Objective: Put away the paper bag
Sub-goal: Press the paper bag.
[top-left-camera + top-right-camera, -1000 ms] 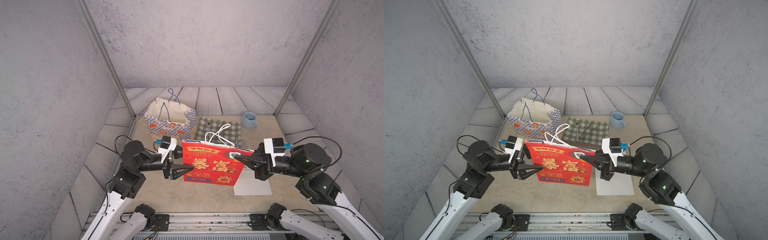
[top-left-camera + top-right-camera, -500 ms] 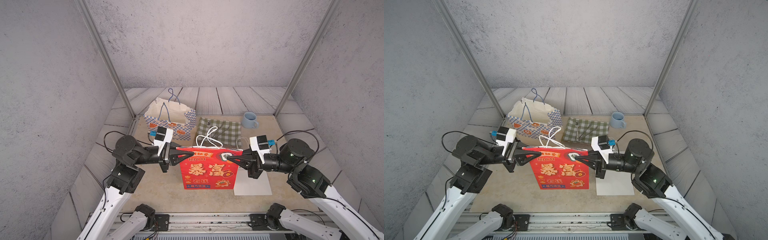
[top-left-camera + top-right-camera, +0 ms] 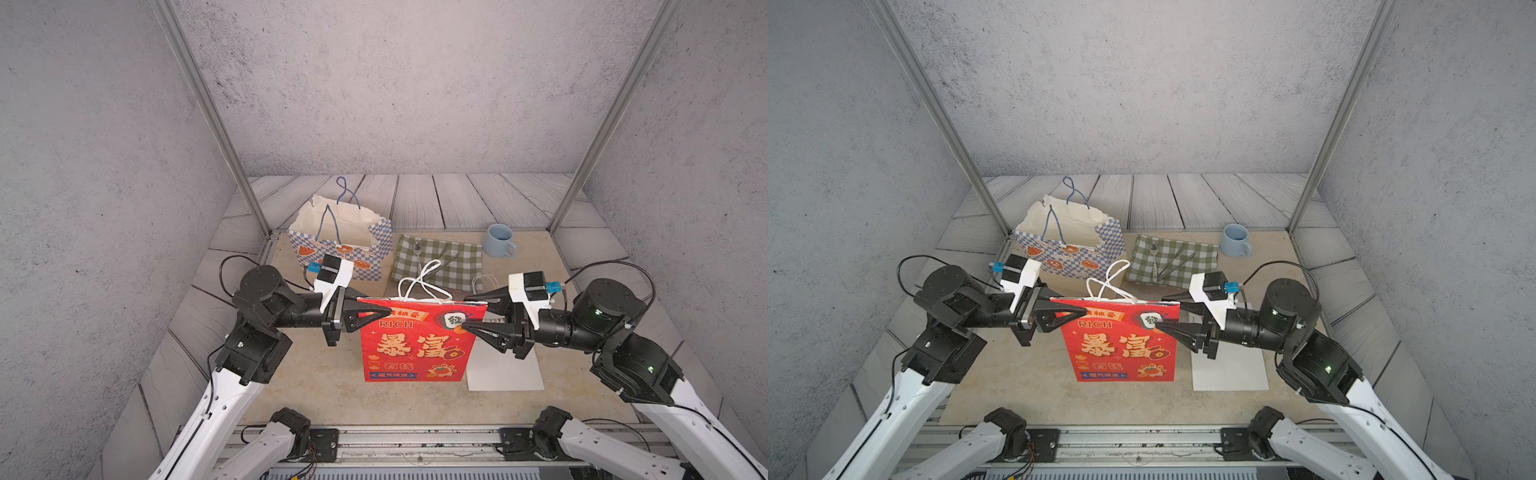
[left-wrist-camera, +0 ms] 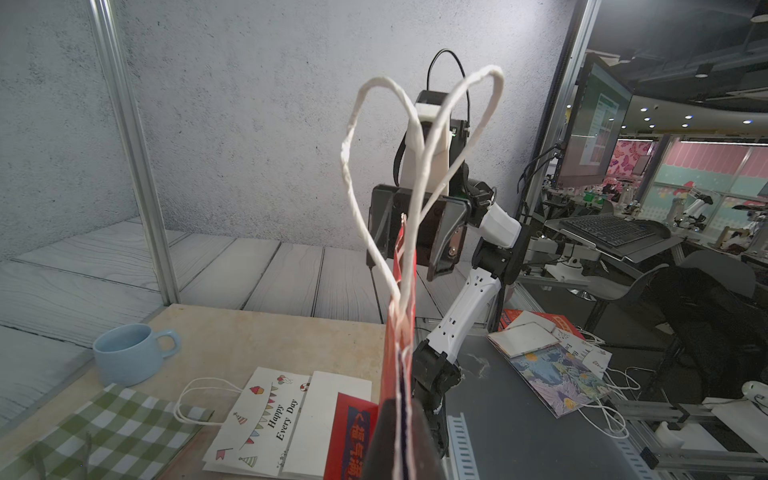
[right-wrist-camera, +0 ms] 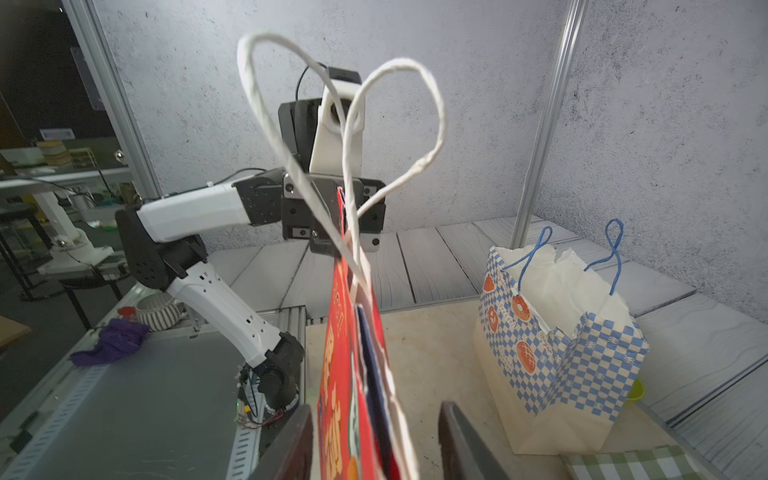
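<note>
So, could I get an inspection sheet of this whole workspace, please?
Surface: beige table, some stains.
Job's things: red bag, upright and flattened, handles up.
Clutter: checked bag standing open; cloth with cutlery; mug; white bag lying flat.
Pincers: left pincer shut on the red bag's top corner; right pincer open, astride its opposite edge.
Cables: black cables looping off both wrists.
Surroundings: grey walls, metal posts.
</note>
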You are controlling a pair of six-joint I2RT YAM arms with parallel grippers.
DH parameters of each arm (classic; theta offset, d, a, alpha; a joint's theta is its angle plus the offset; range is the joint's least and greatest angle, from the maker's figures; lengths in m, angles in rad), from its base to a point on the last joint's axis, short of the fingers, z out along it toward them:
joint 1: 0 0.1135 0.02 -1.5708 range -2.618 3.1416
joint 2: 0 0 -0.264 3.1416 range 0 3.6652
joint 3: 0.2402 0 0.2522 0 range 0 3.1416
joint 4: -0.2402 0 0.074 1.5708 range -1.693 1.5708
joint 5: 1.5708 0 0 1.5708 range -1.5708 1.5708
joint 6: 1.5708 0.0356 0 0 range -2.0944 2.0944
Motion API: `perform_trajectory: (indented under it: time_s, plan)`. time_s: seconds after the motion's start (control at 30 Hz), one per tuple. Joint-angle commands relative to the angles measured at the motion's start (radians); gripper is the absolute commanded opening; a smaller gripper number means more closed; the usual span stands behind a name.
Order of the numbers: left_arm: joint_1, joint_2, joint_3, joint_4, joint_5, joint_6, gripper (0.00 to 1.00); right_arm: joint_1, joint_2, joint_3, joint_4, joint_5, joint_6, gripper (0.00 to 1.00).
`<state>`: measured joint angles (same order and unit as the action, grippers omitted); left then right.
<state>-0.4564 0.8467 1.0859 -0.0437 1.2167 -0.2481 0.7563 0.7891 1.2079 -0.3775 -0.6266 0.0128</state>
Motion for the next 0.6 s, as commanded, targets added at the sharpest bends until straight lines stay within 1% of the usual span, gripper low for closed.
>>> perform_trajectory:
  time_s: [0.0,0.1,0.13,0.17,0.27,0.3,0.33,0.37,0.4,0.47,0.57]
  plan:
    - [-0.010,0.011,0.034,-0.055,0.018,0.063,0.00,0.000,0.017,0.031,-0.043,-0.023,0.006,0.33]
    - [-0.010,0.021,0.038,-0.077,0.018,0.087,0.00,-0.001,0.032,0.033,-0.065,-0.048,0.010,0.10]
    - [-0.009,0.023,0.036,-0.077,0.018,0.089,0.00,0.001,0.033,0.032,-0.069,-0.048,0.008,0.03]
    - [-0.011,0.024,0.036,-0.075,0.018,0.090,0.00,0.002,0.033,0.029,-0.071,-0.049,0.005,0.00]
    - [-0.011,0.027,0.038,-0.070,0.020,0.087,0.00,0.000,0.029,0.024,-0.076,-0.048,0.003,0.00]
    - [-0.011,0.028,0.039,-0.071,0.021,0.086,0.00,0.000,0.027,0.024,-0.080,-0.043,0.002,0.09]
    - [-0.011,0.028,0.039,-0.071,0.022,0.086,0.00,0.000,0.026,0.024,-0.085,-0.037,0.002,0.27]
    - [-0.011,0.028,0.040,-0.073,0.024,0.087,0.00,0.002,0.020,0.020,-0.091,-0.017,0.004,0.50]
    - [-0.011,0.027,0.040,-0.072,0.024,0.087,0.00,0.001,0.010,0.010,-0.095,0.003,0.009,0.63]
    - [-0.011,0.023,0.039,-0.071,0.023,0.085,0.00,0.000,-0.010,-0.022,-0.106,0.007,-0.012,0.73]
    - [-0.012,0.021,0.037,-0.051,0.027,0.072,0.00,0.000,-0.042,-0.095,-0.112,0.018,-0.047,0.76]
